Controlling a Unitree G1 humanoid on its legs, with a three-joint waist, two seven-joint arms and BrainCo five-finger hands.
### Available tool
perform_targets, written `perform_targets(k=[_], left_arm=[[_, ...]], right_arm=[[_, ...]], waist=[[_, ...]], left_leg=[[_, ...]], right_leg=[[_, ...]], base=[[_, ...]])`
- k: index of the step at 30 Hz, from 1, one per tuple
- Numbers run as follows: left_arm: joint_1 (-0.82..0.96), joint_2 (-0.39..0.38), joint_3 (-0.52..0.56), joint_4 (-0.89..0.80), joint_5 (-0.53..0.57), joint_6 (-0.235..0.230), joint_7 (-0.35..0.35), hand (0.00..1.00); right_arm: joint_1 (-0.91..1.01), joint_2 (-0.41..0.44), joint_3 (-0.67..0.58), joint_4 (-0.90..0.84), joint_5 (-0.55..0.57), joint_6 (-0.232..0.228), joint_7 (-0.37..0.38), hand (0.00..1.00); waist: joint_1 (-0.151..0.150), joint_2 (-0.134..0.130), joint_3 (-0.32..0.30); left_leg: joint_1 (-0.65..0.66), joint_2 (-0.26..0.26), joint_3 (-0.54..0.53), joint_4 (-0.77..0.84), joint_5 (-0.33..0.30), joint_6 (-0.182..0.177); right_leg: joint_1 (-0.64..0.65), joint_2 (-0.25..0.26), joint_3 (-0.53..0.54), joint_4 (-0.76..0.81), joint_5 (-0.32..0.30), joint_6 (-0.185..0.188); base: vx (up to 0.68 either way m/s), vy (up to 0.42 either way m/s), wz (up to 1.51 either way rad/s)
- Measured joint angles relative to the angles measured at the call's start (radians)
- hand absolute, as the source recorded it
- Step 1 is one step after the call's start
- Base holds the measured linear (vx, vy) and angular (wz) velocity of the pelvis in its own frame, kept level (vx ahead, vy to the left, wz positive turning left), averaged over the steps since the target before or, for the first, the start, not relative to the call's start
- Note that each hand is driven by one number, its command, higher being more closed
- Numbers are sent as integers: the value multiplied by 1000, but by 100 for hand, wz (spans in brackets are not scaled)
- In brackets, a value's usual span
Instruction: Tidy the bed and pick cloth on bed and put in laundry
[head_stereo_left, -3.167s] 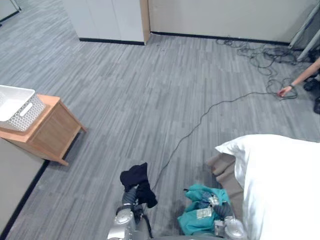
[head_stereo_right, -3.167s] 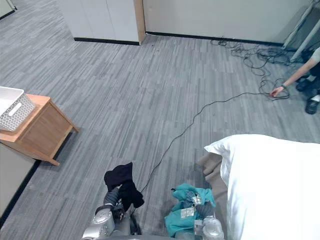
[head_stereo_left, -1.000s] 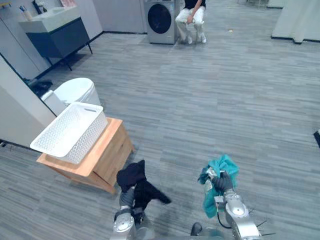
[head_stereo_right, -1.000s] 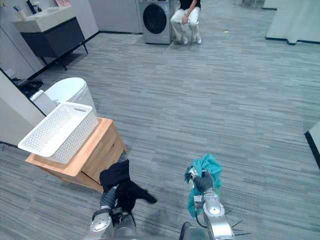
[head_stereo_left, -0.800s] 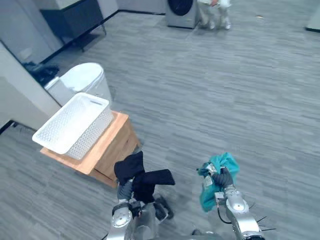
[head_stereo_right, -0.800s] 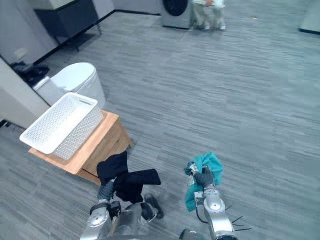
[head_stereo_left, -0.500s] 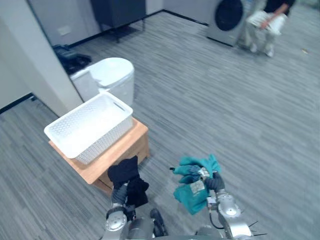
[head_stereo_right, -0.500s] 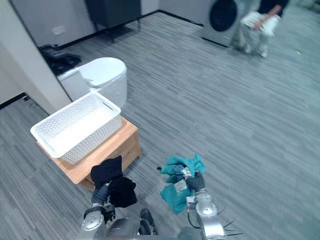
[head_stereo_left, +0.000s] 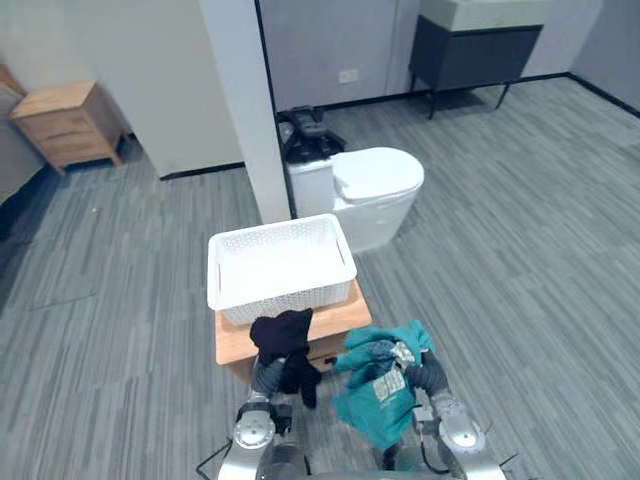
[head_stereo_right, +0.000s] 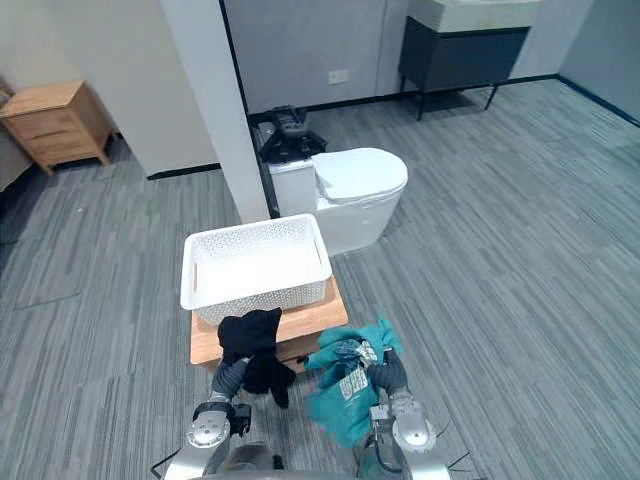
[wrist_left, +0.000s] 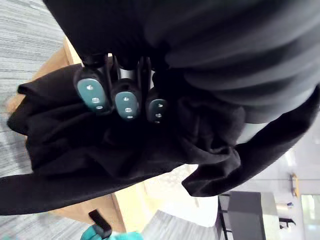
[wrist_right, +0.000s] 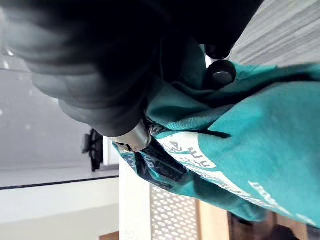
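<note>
My left hand (head_stereo_left: 266, 376) is shut on a black cloth (head_stereo_left: 285, 345), which hangs just in front of the wooden stand (head_stereo_left: 240, 340). In the left wrist view its fingertips (wrist_left: 125, 99) curl into the black cloth (wrist_left: 100, 145). To the right, my right hand (head_stereo_left: 428, 376) is shut on a teal cloth (head_stereo_left: 375, 385) with a printed label; the right wrist view has the teal cloth (wrist_right: 260, 150) bunched against the palm. A white perforated laundry basket (head_stereo_left: 279, 266) stands on the wooden stand directly ahead, with nothing seen inside it.
A white toilet (head_stereo_left: 365, 195) stands just behind the basket on the right, next to a white pillar (head_stereo_left: 240, 100). A dark vanity cabinet (head_stereo_left: 480, 55) is at the back right, a wooden nightstand (head_stereo_left: 68, 122) at the back left. Grey plank floor (head_stereo_left: 520, 260) lies all around.
The camera has turned and come closer: the basket on its stand now lies straight ahead near both hands, with the toilet behind it. Both hands keep their cloths.
</note>
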Motion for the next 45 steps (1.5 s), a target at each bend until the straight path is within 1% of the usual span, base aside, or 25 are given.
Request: perform_targets(k=[4,7,9,10,12,13,14,15,16,17,18,19,20,21,22,23,25,27,30,33,35,39,42,44,45], left_arm=[[6,10,-6,-18,0,0,-8,100],[12,14,1,-19,0,0,-12,100],[28,19,2,-43,0,-1,-13,100],[30,28,1,-44,0,-1,-15,100],[48,32,4,-58,0,1,-31,100],[66,38,4,-66,0,1,-34,100],[77,39,-2,-68,1,2,-38,100],[78,34,-2,-67,0,5,-42,100],[80,41,-6,-69,1,5,-49,100],[76,68,-20,-81,2,3,-54,100],[74,85,-17,-78,3,4,-53,100],[64,107,-20,-75,7,4,-53,100],[57,114,-22,-69,9,4,-54,100],[43,126,-37,-57,9,4,-54,100],[25,137,-58,-49,10,4,-57,100],[5,129,-64,-24,11,4,-57,100],[7,92,-77,-21,11,1,-55,100],[7,89,-78,-21,10,1,-56,100],[5,89,-80,-24,10,1,-56,100],[3,90,-91,-23,9,1,-57,100],[2,88,-101,-23,7,1,-57,100],[2,98,-118,-19,-3,-1,-55,100],[2,98,-122,-18,-10,-8,-55,100],[1,97,-124,-18,-22,-13,-55,100],[3,95,-126,-20,-23,-23,-55,100]], right_arm=[[3,17,0,-16,-1,-1,0,100],[-7,19,10,-15,-1,-1,1,100],[-31,19,18,-14,-1,1,1,100],[-49,22,18,-3,-5,2,1,100],[-66,28,18,13,-13,3,1,100],[-72,30,20,30,-21,3,1,100],[-75,29,19,32,-33,4,1,100],[-81,23,20,35,-40,4,1,100],[-83,23,22,34,-41,5,1,100],[-94,33,22,34,-44,7,1,100],[-95,43,36,30,-48,7,1,100],[-97,44,64,18,-50,6,1,100],[-103,44,73,15,-50,6,1,100],[-109,44,82,8,-50,6,0,100],[-112,41,81,-7,-50,4,0,100],[-119,35,75,-7,-49,5,0,100],[-172,-2,73,-16,-49,7,-3,100],[-210,-13,70,-27,-49,7,-5,100],[-271,-32,47,-113,-49,6,-26,100],[-356,-95,48,-158,-49,5,-31,100],[-490,-158,102,-159,-49,5,-29,100],[-676,-172,216,-129,-50,-5,-22,100],[-808,-168,286,-39,-60,-11,-20,100],[-862,-167,295,26,-70,-11,-20,100],[-902,-167,296,72,-80,-9,-20,100]], waist=[[8,-22,2],[26,-26,4],[37,-25,2],[37,-35,0],[40,-40,1],[41,-49,6],[31,-46,10],[27,-48,20],[19,-47,19],[-7,-51,23],[-14,-70,16],[-13,-98,3],[-13,-107,0],[-15,-119,-6],[-20,-142,-13],[-20,-129,-11],[-13,-70,-15],[-13,-56,-19],[-13,-69,-20],[-15,-79,-27],[-14,-81,-27],[-7,-79,-27],[7,-71,-20],[17,-55,-6],[19,-37,9]], left_leg=[[-38,-16,-21,34,12,7],[-47,-26,-33,39,16,13],[-20,-52,-47,-57,34,15],[10,-82,-46,-145,81,16],[48,-111,-47,-237,117,11],[77,-123,-47,-255,111,3],[101,-119,-62,-260,81,-2],[101,-112,-67,-251,79,-2],[103,-107,-78,-248,75,1],[109,-102,-110,-245,77,6],[99,-102,-126,-243,78,5],[91,-101,-145,-243,82,-1],[85,-103,-158,-244,90,-7],[73,-114,-179,-245,96,-11],[62,-146,-207,-240,109,-10],[65,-146,-219,-242,112,-13],[62,-130,-219,-264,118,-17],[66,-124,-212,-282,120,-22],[67,-113,-190,-308,125,-29],[67,-116,-177,-320,126,-30],[66,-120,-171,-321,126,-30],[33,-118,-173,-315,127,-29],[-19,-120,-188,-311,135,-28],[-31,-118,-194,-312,140,-30],[-48,-120,-211,-314,144,-32]], right_leg=[[17,-18,-28,-51,12,17],[45,-15,-41,-82,17,18],[48,-22,-53,-108,28,17],[45,-26,-63,-126,44,17],[53,-42,-81,-130,35,19],[47,-59,-90,-65,-10,24],[13,-85,-105,87,-44,56],[-39,-101,-102,212,-49,57],[-111,-124,-88,372,-28,52],[-192,-127,-14,511,-29,49],[-202,-105,31,476,-94,41],[-196,-62,95,340,-118,37],[-184,-42,128,255,-110,31],[-154,-22,183,113,-80,31],[-117,-23,231,5,64,47],[-97,-28,213,-12,74,47],[-88,-19,199,-54,85,46],[-86,-9,203,-73,92,41],[-85,6,217,-112,112,36],[-84,6,228,-132,123,37],[-85,4,237,-140,132,42],[-111,4,236,-141,143,37],[-152,1,230,-142,165,35],[-161,3,228,-142,179,28],[-170,1,225,-142,186,28]], base=[[93,58,24],[47,27,19],[30,25,17],[26,8,23],[10,21,23],[13,64,24],[-27,46,22],[-48,38,25],[-56,40,43],[-12,33,55],[20,-31,61],[51,-80,40],[102,-127,47],[148,-146,72],[151,-133,83],[137,-64,64],[88,-21,11],[43,-35,-11],[29,-27,-21],[10,17,-15],[-1,42,-8],[-35,3,1],[-81,-3,8],[-79,4,15],[-100,20,30]])
